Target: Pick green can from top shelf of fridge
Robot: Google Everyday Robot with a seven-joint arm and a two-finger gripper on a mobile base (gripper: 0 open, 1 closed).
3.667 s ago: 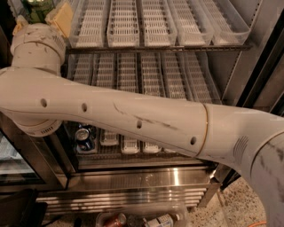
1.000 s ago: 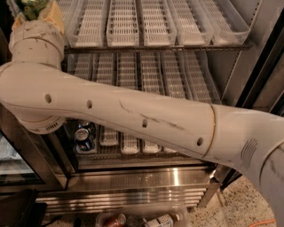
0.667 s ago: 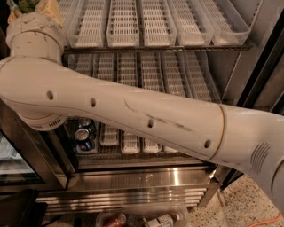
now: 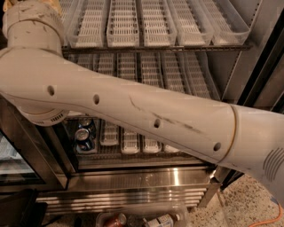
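**Hidden or cut off**
- Gripper: past the top-left corner, beyond the frame edge; whether it is open, shut or holding anything cannot be told.
- Green can: not to be made out. The top-left corner, at the left end of the top shelf (image 4: 155, 47), is filled by the arm's wrist section (image 4: 33, 26). Beside the wrist only a small tan patch (image 4: 55, 4) shows, which I cannot identify.
- Arm (image 4: 133, 111): crosses the whole view from lower right to upper left and covers much of the middle shelf (image 4: 173, 71) and the lower shelf's back.

**Task items**
- Top shelf: a dark metal front rail carrying a row of long clear plastic lane trays (image 4: 124, 22) with slotted floors. The trays lie side by side and run back into the cabinet.
- Fridge (image 4: 146, 177): a brushed stainless-steel sill with a louvred steel grille (image 4: 124, 199) under it and a black door frame (image 4: 262, 75) at right.

**Other items**
- Arm shell: smooth cream plastic, tubular, scuffed, with small round holes and a seam ring near the right end.
- Two dark blue cans (image 4: 83, 133): silver lids, standing one behind the other in the leftmost lane of the lower shelf, partly under the arm.
- Clear bin (image 4: 146, 219): on the speckled floor (image 4: 248, 199), cut off by the bottom edge, with bottles inside.
- Orange cable (image 4: 270, 219): in the bottom-right corner.
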